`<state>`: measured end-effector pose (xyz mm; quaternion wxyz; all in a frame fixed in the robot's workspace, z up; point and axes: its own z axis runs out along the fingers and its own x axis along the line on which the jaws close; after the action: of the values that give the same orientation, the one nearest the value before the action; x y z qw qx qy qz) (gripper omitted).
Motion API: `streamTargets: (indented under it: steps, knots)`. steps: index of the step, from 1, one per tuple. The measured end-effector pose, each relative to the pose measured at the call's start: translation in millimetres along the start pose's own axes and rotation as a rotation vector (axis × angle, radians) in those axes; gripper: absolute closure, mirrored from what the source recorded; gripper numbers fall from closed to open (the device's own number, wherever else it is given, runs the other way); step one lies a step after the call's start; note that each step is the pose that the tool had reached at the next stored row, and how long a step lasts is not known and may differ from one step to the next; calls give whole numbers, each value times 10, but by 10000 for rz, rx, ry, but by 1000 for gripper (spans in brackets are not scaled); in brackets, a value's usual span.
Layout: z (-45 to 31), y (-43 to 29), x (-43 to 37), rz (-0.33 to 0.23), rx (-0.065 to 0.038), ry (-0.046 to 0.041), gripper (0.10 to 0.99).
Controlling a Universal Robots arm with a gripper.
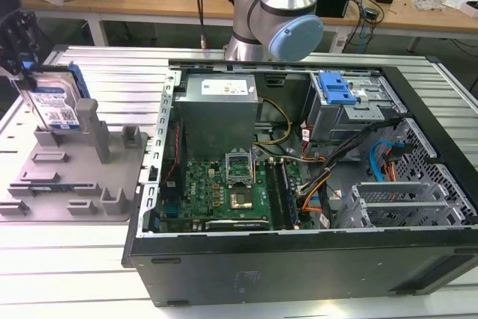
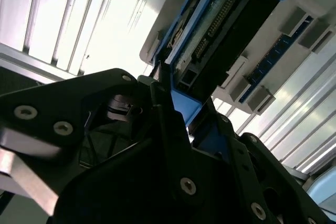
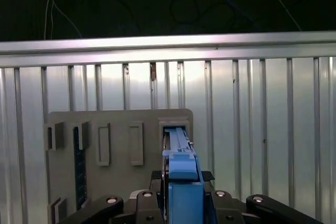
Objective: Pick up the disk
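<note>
Exterior view, upper left: black pincer (image 1: pixel 26 72) pinching disk (image 1: pixel 54 107) by top edge; disk stands upright in rear slot of grey fixture tray (image 1: pixel 75 177) on ribbed metal counter (image 1: pixel 75 274). Blue-and-white label faces camera here. Open computer case (image 1: pixel 314 184) fills centre and right, robot arm (image 1: pixel 280 13) behind it. Second wrist view: disk's connector edge (image 2: pixel 210 30) and circuit board visible, pincer fingers (image 2: pixel 168 114) pressed against blue rail. First wrist view: blue rail (image 3: pixel 181 166) edge-on, tray slots beside it.
</note>
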<state>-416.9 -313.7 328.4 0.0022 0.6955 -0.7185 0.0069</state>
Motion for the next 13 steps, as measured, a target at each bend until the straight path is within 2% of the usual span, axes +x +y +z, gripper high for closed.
streamTargets:
  steps: [1,3,5,6,13]
  knots:
    - [-43,0,1,0,3,0,722]
    - [-233,-2,3,0,14,-1,722]
    - [-340,-2,4,1,18,-1,722]
    - [-428,-3,5,0,22,-1,722]
    - [-796,-5,10,1,28,-1,722]
